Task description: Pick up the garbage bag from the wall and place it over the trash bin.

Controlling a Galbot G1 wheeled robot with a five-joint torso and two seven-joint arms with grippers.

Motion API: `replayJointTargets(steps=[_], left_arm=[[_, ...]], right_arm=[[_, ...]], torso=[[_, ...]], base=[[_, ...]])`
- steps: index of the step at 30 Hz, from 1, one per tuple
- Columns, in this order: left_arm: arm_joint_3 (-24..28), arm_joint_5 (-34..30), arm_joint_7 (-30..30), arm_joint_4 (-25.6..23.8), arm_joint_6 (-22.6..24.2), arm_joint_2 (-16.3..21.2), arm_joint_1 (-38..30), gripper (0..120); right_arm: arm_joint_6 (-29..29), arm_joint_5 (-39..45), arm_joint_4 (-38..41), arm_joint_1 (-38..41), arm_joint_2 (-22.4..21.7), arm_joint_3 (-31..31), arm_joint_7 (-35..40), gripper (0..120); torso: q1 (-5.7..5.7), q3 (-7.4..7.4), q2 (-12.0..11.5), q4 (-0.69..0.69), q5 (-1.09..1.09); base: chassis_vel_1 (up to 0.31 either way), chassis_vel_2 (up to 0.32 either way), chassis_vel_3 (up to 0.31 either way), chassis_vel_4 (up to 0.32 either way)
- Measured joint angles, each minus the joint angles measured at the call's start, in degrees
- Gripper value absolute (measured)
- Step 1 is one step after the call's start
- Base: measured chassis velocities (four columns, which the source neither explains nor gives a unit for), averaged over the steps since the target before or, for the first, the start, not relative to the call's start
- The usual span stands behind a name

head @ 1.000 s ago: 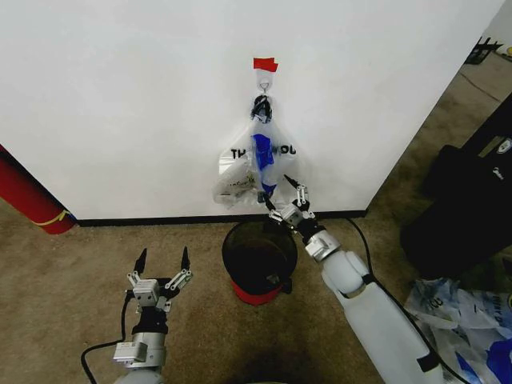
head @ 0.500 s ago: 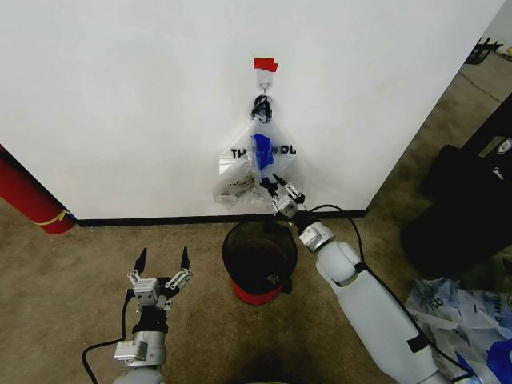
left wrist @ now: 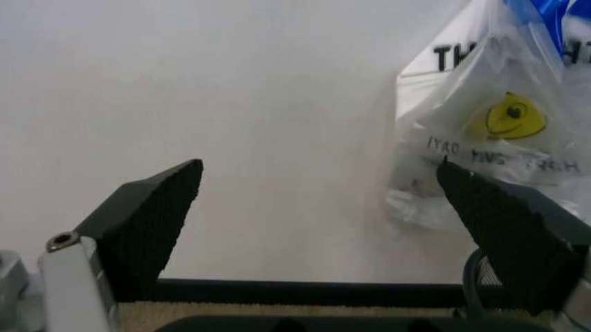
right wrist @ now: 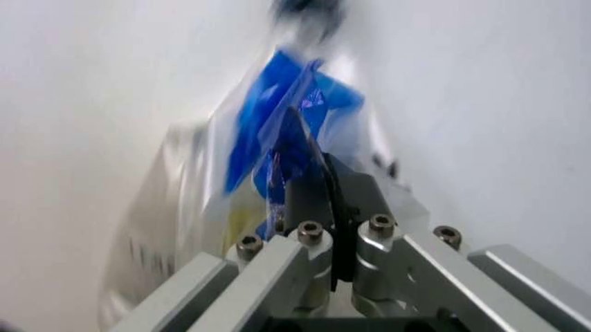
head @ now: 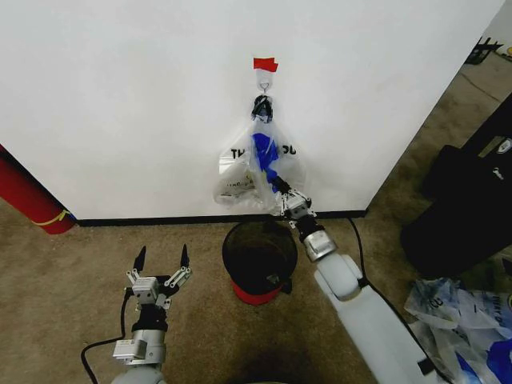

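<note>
The garbage bag (head: 264, 156), thin and see-through with blue patches, hangs by dark handles from a small hook (head: 263, 83) on the white wall (head: 120, 96), under a red tape strip (head: 265, 64). A white "THANK YOU" bag (left wrist: 489, 138) hangs behind it. My right gripper (head: 282, 192) is shut on the garbage bag's lower blue part (right wrist: 277, 117), with the fingers (right wrist: 309, 187) pressed together on the plastic. The black mesh trash bin (head: 229, 248) with a red base stands on the carpet right below. My left gripper (head: 162, 258) is open low at the left, holding nothing.
A large red cylinder (head: 28, 200) leans against the wall at far left. A black object (head: 464, 200) and a heap of white-and-blue plastic bags (head: 464, 320) lie at the right. Black baseboard (head: 160, 218) runs along the wall; a cable (head: 356, 236) trails by my right arm.
My right gripper has risen from just above the bin to the hanging garbage bag and shut on its lower part; the bag's blue patch has shifted. The left arm has not moved.
</note>
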Motion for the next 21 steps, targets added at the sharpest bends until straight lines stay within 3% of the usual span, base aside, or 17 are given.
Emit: replayJointTargets(steps=[5, 10, 13, 16, 21], left_arm=[[0.4, -1.6, 0.0, -1.0, 1.6, 1.0, -1.8, 100], [1.9, -6.1, -0.3, -3.7, 5.6, 5.4, -5.8, 100], [5.6, -13.7, -0.6, -7.6, 11.6, 13.1, -12.9, 100], [7.9, -18.8, -0.8, -11.4, 15.9, 18.3, -16.7, 100], [8.5, -24.1, -1.0, -16.8, 20.3, 23.2, -18.1, 100]], right_arm=[[0.8, 9.5, 4.8, -2.9, 1.4, 2.5, 0.3, 0], [1.2, 18.0, 8.8, -6.6, 3.1, 5.9, 0.2, 0], [1.8, 19.9, 9.8, -9.1, 4.3, 7.5, 0.0, 0], [1.9, 20.4, 9.5, -9.1, 5.6, 7.0, 0.0, 0], [1.9, 21.7, 5.7, -5.6, 7.9, 3.2, 0.0, 0]], torso=[[0.00, 0.00, 0.0, 0.01, 0.00], [0.00, 0.00, 0.0, 0.00, 0.01], [0.00, 0.01, 0.0, -0.01, 0.01], [0.01, 0.01, 0.0, -0.07, -0.02], [0.00, 0.01, 0.0, 0.08, 0.00]], base=[[0.000, 0.000, 0.000, 0.000], [0.000, 0.000, 0.000, 0.000], [0.000, 0.000, 0.000, 0.000], [0.000, 0.000, 0.000, 0.000], [0.000, 0.000, 0.000, 0.000]])
